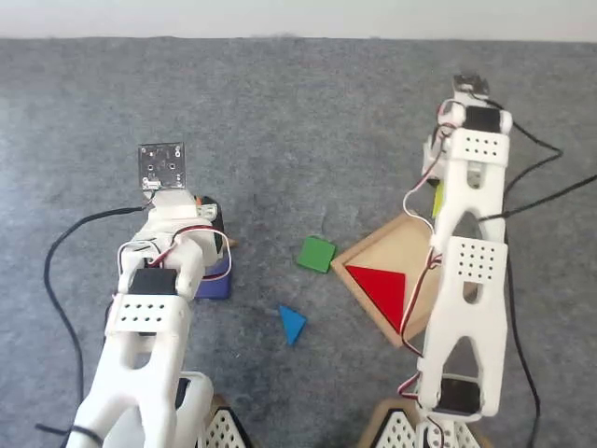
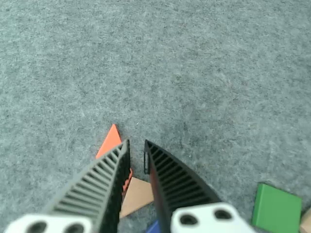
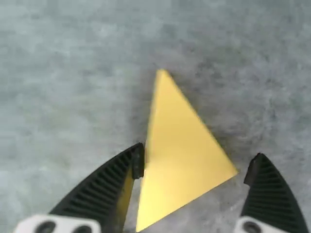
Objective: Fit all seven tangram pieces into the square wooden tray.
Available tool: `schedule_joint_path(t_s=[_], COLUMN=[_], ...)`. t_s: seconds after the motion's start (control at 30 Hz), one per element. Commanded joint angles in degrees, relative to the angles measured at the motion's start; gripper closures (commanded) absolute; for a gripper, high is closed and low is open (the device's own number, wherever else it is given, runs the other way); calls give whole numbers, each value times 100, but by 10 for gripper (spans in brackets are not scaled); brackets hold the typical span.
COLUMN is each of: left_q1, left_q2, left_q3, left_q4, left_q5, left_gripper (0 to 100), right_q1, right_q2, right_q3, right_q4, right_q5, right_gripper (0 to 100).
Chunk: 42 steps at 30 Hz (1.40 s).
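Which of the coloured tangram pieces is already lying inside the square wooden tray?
The large red triangle: it lies inside the wooden tray, while the green square and small blue triangle lie outside it.

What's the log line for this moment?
right gripper open around yellow triangle | left gripper slightly open, empty | red triangle in tray

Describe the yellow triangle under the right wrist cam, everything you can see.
The yellow triangle is a flat, plain matte piece with crisp edges, possibly painted wood. It appears to lie on the grey mat, one sharp corner pointing away from the arm. The right hand is open around it: one finger meets an edge, the other stands just off a corner. In the high view it shows as a yellow sliver beside that arm, outside the wooden tray.
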Motion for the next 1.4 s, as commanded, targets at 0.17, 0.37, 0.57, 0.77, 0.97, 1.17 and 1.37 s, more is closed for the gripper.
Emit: schedule_joint_path(t_s=[0.17,0.37,0.57,0.77,0.97,1.17,1.37], left_q1=[53,53,53,53,53,35,26], left_q2=[9,9,9,9,9,9,9], left_q3=[-31,-31,-31,-31,-31,-31,-31], left_q4=[-158,-158,-158,-158,-158,-158,-158], left_q5=[-62,-62,-62,-62,-62,-62,-62], left_gripper=[953,953,953,953,953,953,953], right_q1=[92,497,884,1455,1473,910,945], right_q2=[224,-31,-945,-1903,-2510,-2818,-2800], right_q3=[-404,149,1846,2998,3024,3033,3068], right_q4=[207,259,251,198,198,-171,-637], right_q5=[273,360,747,958,1143,2286,3587], right_gripper=[663,663,663,663,663,663,662])
